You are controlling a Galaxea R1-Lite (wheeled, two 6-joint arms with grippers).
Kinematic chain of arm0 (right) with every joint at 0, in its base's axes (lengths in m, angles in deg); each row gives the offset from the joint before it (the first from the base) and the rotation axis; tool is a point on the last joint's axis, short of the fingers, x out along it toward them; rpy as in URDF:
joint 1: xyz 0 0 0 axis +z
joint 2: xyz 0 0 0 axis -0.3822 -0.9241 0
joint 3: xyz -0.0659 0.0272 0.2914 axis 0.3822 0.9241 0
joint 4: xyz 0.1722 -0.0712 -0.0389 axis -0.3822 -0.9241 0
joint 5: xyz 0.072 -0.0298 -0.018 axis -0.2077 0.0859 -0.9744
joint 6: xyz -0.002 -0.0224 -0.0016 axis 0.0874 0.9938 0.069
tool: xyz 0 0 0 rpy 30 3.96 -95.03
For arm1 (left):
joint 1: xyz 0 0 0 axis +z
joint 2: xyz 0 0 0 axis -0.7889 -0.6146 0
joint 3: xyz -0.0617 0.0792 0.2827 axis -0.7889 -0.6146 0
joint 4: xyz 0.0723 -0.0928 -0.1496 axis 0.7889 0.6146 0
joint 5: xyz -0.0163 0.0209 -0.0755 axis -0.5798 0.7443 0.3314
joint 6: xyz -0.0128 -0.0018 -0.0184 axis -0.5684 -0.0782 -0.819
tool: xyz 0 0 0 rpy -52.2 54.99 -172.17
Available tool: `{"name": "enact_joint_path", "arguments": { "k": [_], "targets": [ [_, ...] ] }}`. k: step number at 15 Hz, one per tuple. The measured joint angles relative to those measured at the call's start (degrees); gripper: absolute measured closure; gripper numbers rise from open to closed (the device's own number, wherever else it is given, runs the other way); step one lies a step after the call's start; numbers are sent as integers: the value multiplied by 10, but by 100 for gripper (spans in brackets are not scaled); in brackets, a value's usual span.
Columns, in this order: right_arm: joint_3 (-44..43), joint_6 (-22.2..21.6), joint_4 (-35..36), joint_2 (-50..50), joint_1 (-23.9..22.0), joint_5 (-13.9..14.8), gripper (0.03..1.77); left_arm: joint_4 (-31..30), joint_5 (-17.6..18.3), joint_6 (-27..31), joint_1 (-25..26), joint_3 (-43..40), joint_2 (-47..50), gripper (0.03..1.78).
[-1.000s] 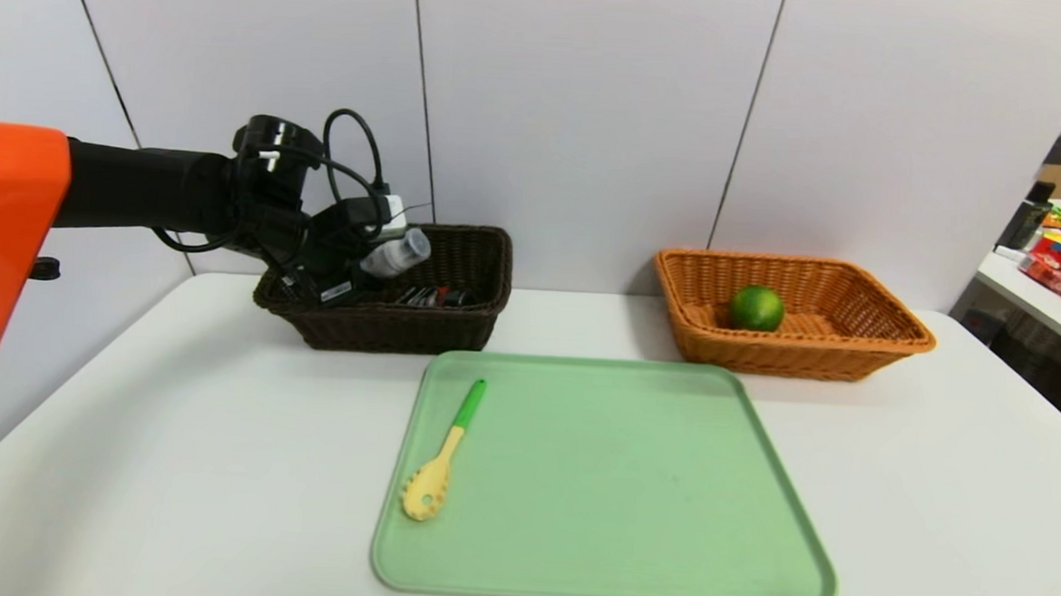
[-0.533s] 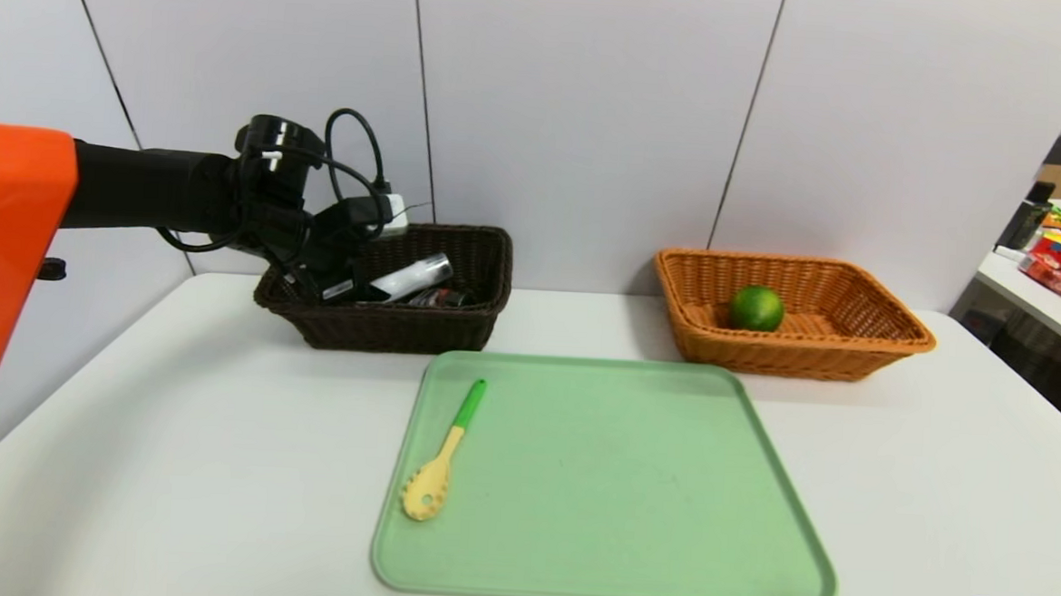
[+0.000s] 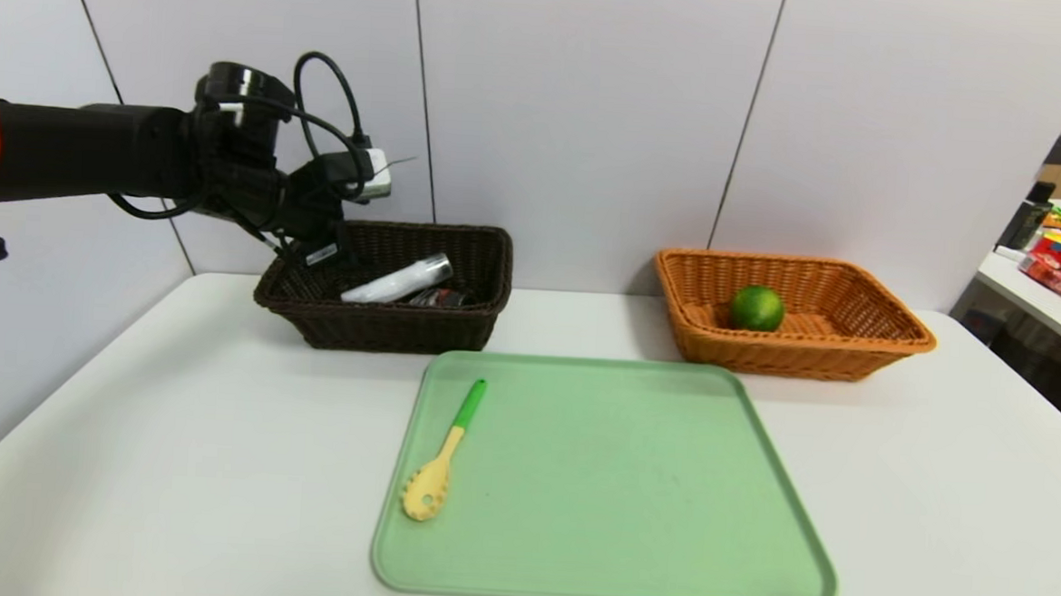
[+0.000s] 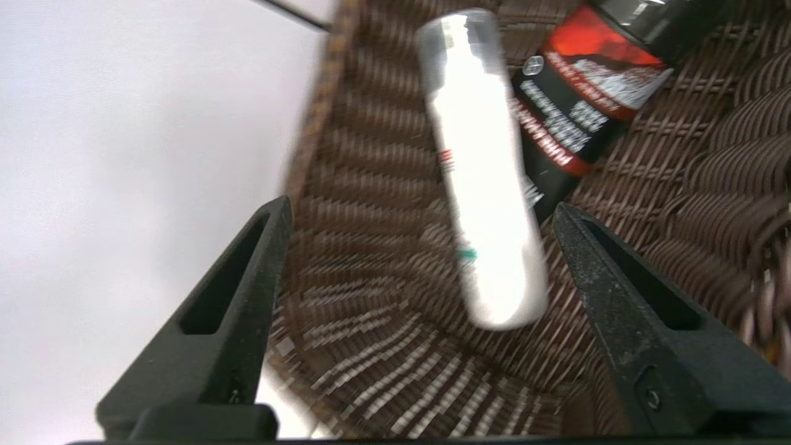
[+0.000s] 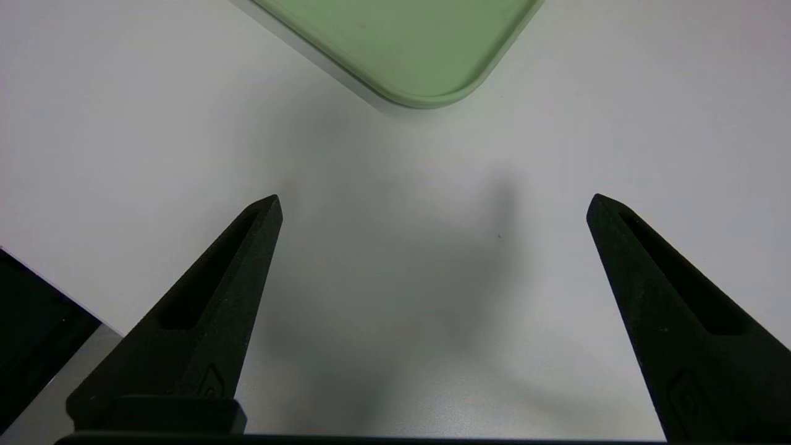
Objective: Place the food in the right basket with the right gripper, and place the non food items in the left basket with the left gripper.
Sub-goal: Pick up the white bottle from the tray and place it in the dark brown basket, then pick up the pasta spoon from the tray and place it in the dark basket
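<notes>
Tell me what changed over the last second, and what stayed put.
The left gripper let go of the white bottle, which now lies in the dark basket beside a black and red container. The jaws stand open and the arm has lifted up and away from the basket. Unchanged: the slotted spoon on the green tray, the lime in the orange basket, the parked right gripper.

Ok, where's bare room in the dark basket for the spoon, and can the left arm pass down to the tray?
The dark basket is crowded at its middle and right: the white tube lies beside the black-and-red bottle. Its left end, under the open left gripper, looks barer. The table strip between basket and green tray is bare, so the way to the spoon looks free.
</notes>
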Motion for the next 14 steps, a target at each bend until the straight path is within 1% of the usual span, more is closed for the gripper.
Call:
{"name": "enact_joint_path", "arguments": {
  "k": [2,5,7,10,12,14],
  "targets": [
    [0,0,0,0,0,0,10,21,8,-16,2,-9,38,25],
    [-1,1,0,0,3,-1,10,56,13,-74,0,-34,110,20],
    [-3,2,0,0,4,-1,10,62,13,-143,-17,-70,165,18],
    [-5,3,0,-1,4,-1,10,75,6,-244,-57,-146,238,16],
    [-5,4,0,0,4,-1,10,81,-9,-309,-98,-192,279,15],
    [-6,4,0,1,4,-1,10,83,-43,-390,-139,-216,304,14]
  ]
}}
